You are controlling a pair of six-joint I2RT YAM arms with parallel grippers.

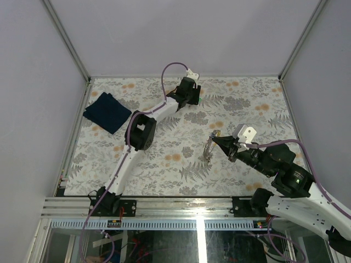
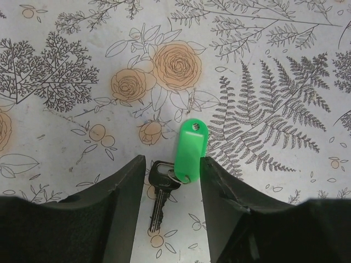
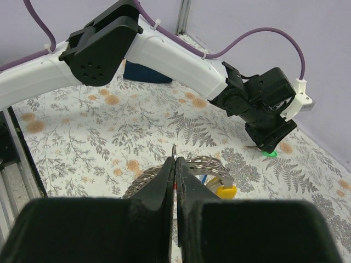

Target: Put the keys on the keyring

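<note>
Green plastic tag [image 2: 190,143] looks light and slick; close your open left gripper [image 2: 173,161] on it. Your right gripper [image 3: 175,163] is clamped on the keyring [image 3: 204,160].

I work in a robotics lab cell, not a home. My white-and-black left arm [image 1: 123,164] and right arm [image 1: 307,203] are bolted to a silvery aluminium rail [image 1: 164,205] at the near edge of a table under a white sheet printed with grey ferns and orange roses [image 1: 247,98]. Plain pale grey wall panels [image 1: 33,82] box it in, joined by thin metal corner posts [image 1: 66,38]. A purple cable [image 1: 170,68] loops off my left wrist, and loose wiring [image 1: 142,249] shows below the rail
</note>
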